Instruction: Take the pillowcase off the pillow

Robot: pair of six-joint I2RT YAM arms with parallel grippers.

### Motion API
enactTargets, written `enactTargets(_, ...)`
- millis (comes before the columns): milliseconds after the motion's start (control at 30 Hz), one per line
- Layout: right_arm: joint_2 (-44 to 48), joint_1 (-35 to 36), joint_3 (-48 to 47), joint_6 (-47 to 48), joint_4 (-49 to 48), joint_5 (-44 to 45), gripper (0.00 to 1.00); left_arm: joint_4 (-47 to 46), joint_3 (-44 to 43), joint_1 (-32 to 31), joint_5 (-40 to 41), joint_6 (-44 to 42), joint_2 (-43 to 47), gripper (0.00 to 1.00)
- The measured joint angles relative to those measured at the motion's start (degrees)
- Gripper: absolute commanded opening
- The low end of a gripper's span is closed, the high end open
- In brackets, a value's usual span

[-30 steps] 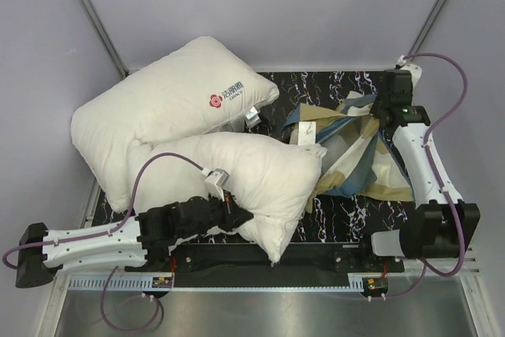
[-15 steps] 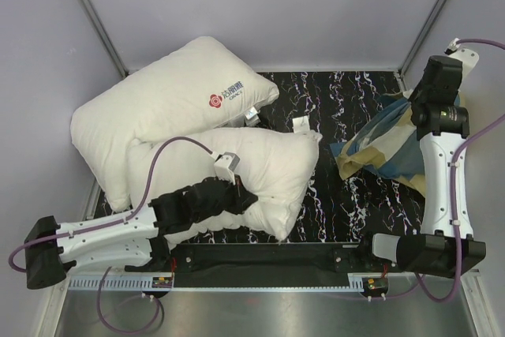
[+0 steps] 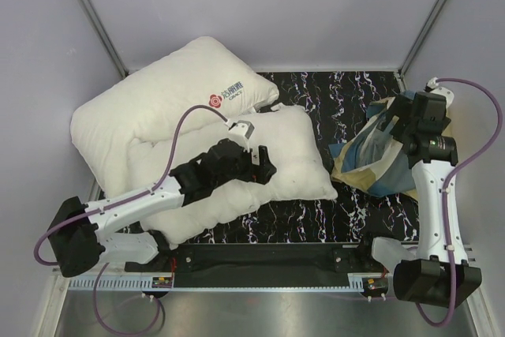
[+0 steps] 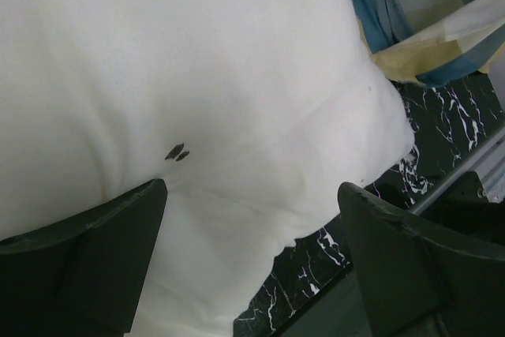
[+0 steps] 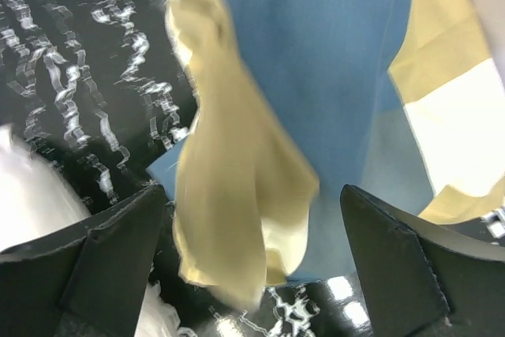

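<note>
part of the pillowcase (image 3: 364, 159) beneath the right hand (image 3: 397, 122)

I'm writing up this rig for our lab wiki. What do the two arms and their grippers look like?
The left arm and right arm match: white link shells, black joints and black bases. A thin purple cable loops along each. The left gripper and right gripper each have two broad, matte black, wedge-shaped fingers. No markings are legible.
</note>
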State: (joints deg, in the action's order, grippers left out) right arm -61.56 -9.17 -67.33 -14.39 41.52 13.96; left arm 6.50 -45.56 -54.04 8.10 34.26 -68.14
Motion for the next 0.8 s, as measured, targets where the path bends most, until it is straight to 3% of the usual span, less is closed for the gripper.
enactTargets(367,11.6,0.0,-4.2,-2.5,1.8,-18.1,1.0,15.5,-18.3,2.7,4.1,-7.8,-0.7,0.99)
enactTargets(600,17.6,0.0,-7.0,-4.1,1.7,-29.7,1.0,24.3,-28.2,2.8,11.2,-10.3,8.3,0.99)
enactTargets(800,22.1,0.0,-4.2,-5.3,1.6,-35.2,1.0,32.4,-29.2,2.8,20.3,-10.9,16.9,0.99)
